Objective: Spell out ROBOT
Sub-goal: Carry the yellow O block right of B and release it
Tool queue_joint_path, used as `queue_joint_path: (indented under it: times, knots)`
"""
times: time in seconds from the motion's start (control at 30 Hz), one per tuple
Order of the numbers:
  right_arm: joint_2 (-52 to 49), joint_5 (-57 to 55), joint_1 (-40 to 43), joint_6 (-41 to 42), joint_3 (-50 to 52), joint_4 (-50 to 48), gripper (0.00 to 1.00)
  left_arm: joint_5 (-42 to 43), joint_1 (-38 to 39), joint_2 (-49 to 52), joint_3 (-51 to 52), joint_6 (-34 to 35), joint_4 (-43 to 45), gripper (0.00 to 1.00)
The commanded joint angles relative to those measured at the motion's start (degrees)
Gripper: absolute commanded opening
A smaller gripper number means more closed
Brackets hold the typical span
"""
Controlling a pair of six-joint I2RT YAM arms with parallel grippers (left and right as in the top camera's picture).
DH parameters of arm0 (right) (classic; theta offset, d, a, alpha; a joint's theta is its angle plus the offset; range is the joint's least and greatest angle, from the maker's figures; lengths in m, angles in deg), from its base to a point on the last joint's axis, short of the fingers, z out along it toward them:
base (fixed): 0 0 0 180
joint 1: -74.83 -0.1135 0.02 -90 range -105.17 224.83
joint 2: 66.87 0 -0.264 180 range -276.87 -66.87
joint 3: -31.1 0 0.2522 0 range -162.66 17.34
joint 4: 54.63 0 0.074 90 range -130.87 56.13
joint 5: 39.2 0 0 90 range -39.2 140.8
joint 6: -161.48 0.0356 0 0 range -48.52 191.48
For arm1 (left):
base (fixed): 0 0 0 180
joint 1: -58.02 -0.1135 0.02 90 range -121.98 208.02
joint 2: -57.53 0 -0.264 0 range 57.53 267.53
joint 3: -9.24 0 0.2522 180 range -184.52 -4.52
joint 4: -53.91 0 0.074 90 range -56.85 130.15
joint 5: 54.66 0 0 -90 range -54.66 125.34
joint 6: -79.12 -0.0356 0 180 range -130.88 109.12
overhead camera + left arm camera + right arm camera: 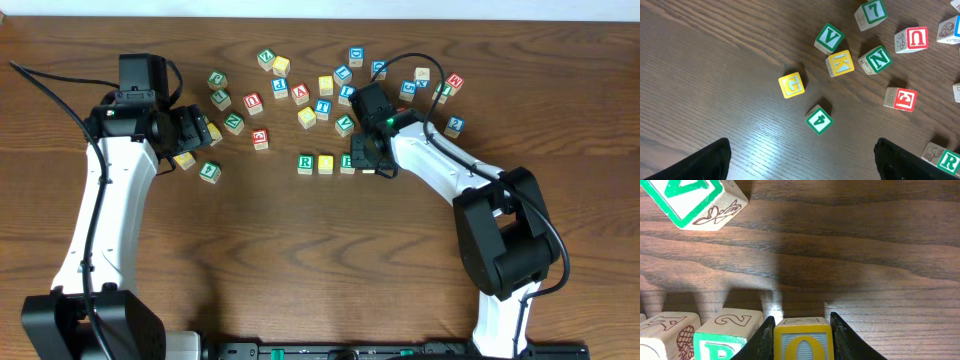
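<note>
A row of cubes stands on the table: green R [305, 162], a yellow-faced cube [326, 163], then green B [347, 162]. My right gripper [368, 160] is at the row's right end. In the right wrist view its fingers press both sides of a yellow O cube [802, 342], which sits on the wood just right of the B cube [720, 345]. My left gripper [802, 170] hangs open over bare wood, its fingers [710, 160] far apart, near the green 4 cube [819, 120]. The R cube [946, 161] shows at that view's right edge. I cannot pick out the T.
Loose cubes with red, blue, green and yellow letters are scattered across the table's far side [320, 90]. A green-letter cube [690, 200] lies just beyond the row. Yellow G [791, 84], yellow K [840, 63], green V [829, 38] and green N [877, 59] lie ahead of my left gripper.
</note>
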Motion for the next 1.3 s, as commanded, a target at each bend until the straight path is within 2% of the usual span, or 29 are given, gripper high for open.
queue_joint_path:
  times: [0.0, 0.3, 0.43, 0.93, 1.27]
  knots:
    - [-0.3, -0.9, -0.5, 0.5, 0.4, -0.3, 0.31, -0.3, -0.1, -0.1, -1.3, -0.5, 0.0, 0.9]
    - [-0.3, -0.9, -0.5, 0.5, 0.4, -0.2, 0.37, -0.3, -0.1, -0.1, -1.3, -0.5, 0.0, 0.9]
    - [-0.3, -0.9, -0.5, 0.5, 0.4, -0.2, 0.43, -0.3, -0.1, -0.1, -1.3, -0.5, 0.0, 0.9]
    - [0.2, -0.8, -0.4, 0.5, -0.7, 0.0, 0.4, -0.3, -0.1, -0.1, -1.3, -0.5, 0.0, 0.9]
    - [8.5, -0.9, 0.4, 0.5, -1.3, 0.0, 0.43, -0.3, -0.1, -0.1, -1.3, -0.5, 0.0, 0.9]
